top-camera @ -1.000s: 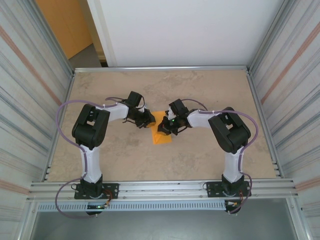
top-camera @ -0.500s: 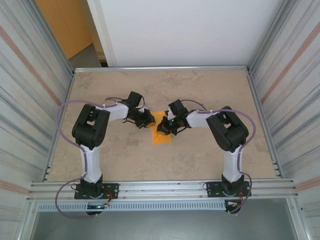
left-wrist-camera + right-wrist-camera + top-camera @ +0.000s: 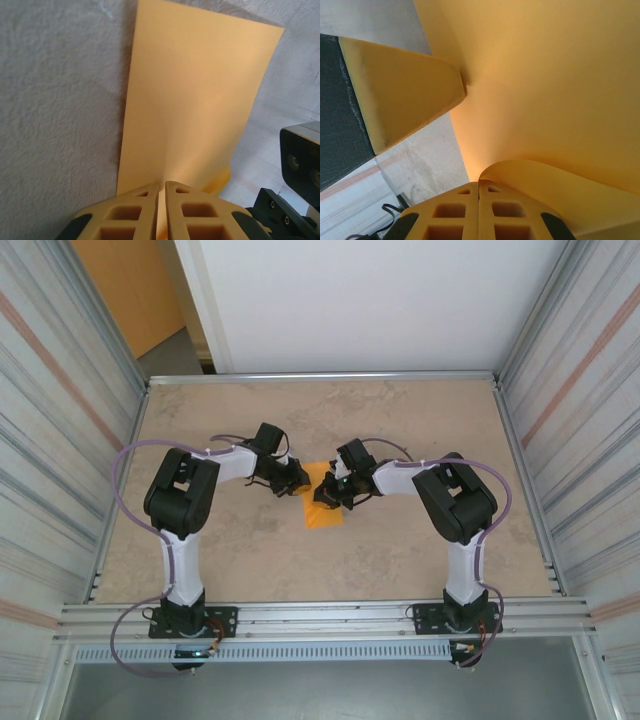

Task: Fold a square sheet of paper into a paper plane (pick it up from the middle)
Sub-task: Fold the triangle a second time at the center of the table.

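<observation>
Folding the paper [image 3: 324,512] at the middle of the table [image 3: 400,420].
Left gripper [image 3: 162,187] is clenched on its far-left edge, right gripper [image 3: 478,184] on a curled part; next, I think, this part needs laying flat and creasing.

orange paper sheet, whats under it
The table shows on both sides of the square sheet of paper, which rests on it; anything directly beneath is covered.

Square sheet of paper [image 3: 322,516]: end under left gripper [image 3: 299,483] and right gripper [image 3: 327,496] hidden; creases too small to tell.
</observation>
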Tool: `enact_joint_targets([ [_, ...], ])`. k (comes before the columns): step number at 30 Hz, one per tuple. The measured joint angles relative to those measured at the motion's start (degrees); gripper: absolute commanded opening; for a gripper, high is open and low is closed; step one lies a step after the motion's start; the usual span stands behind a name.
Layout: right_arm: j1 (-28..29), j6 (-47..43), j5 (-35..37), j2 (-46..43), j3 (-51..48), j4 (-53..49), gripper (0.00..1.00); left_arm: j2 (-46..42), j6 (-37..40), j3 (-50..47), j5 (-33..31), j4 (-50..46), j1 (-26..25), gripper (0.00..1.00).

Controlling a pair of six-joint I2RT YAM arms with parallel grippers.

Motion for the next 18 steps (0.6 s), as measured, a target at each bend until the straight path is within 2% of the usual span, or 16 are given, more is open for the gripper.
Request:
enact_joint_targets([
  [18, -0.22, 1.05, -0.02, 0.87, 0.09, 1.62, 0.01, 0.00, 0.00, 0.00, 0.00, -0.02, 0.00, 0.14],
])
